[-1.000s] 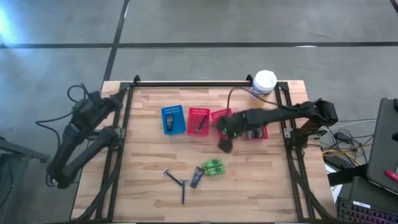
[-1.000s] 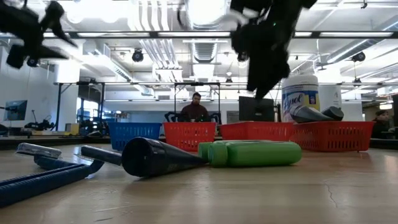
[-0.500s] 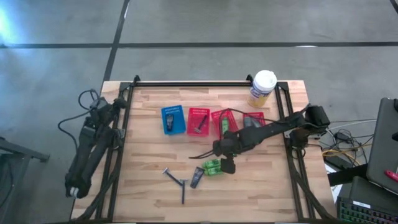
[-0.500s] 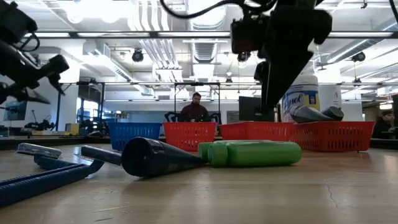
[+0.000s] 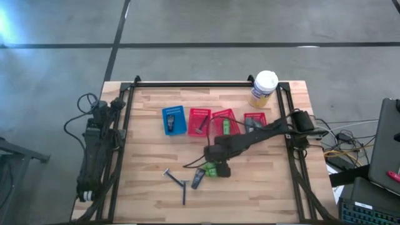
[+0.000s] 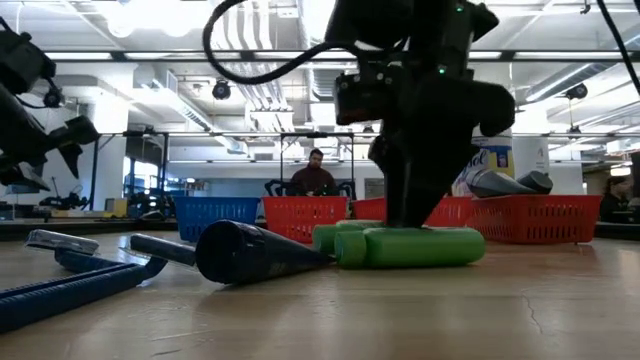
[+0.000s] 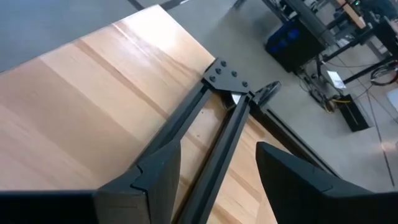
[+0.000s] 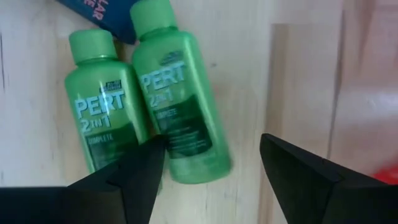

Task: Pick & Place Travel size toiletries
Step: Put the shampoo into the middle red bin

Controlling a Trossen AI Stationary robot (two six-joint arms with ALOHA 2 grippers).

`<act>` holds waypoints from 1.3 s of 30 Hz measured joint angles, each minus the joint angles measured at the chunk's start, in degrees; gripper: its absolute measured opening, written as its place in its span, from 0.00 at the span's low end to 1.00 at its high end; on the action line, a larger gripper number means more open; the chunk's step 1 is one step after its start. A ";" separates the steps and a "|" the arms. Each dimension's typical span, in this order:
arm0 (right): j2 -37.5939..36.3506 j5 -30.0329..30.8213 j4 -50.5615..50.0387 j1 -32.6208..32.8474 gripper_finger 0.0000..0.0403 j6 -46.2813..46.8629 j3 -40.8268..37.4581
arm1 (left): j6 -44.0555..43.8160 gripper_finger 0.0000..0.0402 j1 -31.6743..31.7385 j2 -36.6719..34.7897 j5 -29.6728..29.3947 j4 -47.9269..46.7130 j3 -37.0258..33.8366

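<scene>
Dark tube (image 5: 198,179) and razors (image 5: 177,180) crowd 2 green bottles (image 8: 146,99).

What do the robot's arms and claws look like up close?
Both arms are dark, slim and jointed. The left arm trails looping black cables. The right gripper hangs from a bulky black housing with small green lights and a looping cable. The left gripper ends in two flat, angular dark fingers.

two dark jointed arms (image 5: 262,132), black looping cables, tiny green light
</scene>
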 joint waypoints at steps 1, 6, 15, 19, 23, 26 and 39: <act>0.75 -0.54 0.02 0.02 0.64 -0.74 0.37 | 0.00 0.53 -0.08 0.00 0.09 -0.08 -0.02; 4.20 -1.54 -0.14 0.07 0.59 -1.76 1.77 | 0.00 0.53 0.03 0.00 0.14 -0.06 -0.04; 4.06 -2.14 -1.54 -0.28 0.37 1.45 3.36 | 0.00 0.53 0.03 0.00 0.11 -0.04 -0.08; -1.20 -0.63 -4.05 -0.55 0.36 6.90 3.06 | 0.00 0.53 0.03 0.00 0.10 -0.04 -0.09; -8.01 6.42 -7.49 -0.64 0.36 17.10 2.68 | 0.00 0.53 0.01 0.00 0.09 -0.04 -0.11; -13.69 11.34 -11.55 -1.73 0.36 29.47 2.59 | 0.00 0.53 0.01 0.00 0.07 -0.04 -0.11; -18.95 5.54 -10.86 -19.03 0.38 41.35 -9.38 | 0.00 0.53 0.01 0.00 0.05 -0.04 -0.15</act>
